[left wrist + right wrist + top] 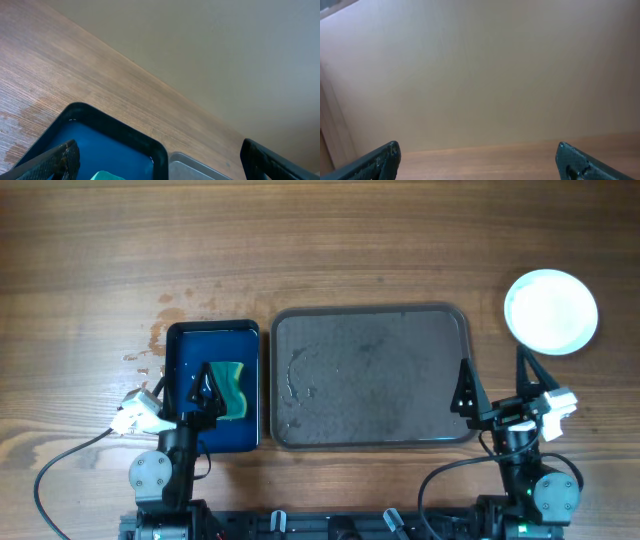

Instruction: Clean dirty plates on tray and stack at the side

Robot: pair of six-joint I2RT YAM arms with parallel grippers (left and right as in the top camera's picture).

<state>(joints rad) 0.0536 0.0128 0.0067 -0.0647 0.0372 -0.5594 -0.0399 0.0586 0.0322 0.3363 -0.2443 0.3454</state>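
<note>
The dark grey tray lies mid-table with only water streaks on it; its corner shows in the left wrist view. A round white plate, faintly blue, sits on the table beyond the tray's right end, with no marks on its face. I cannot tell whether others lie under it. My left gripper hangs open over the blue basin. Just off the tray's right front corner my right gripper stands open and holds nothing.
The blue basin holds water and a green-and-yellow sponge. It stands close against the tray's left side. Wet patches mark the wood left of the basin. Both arm bases sit at the front edge.
</note>
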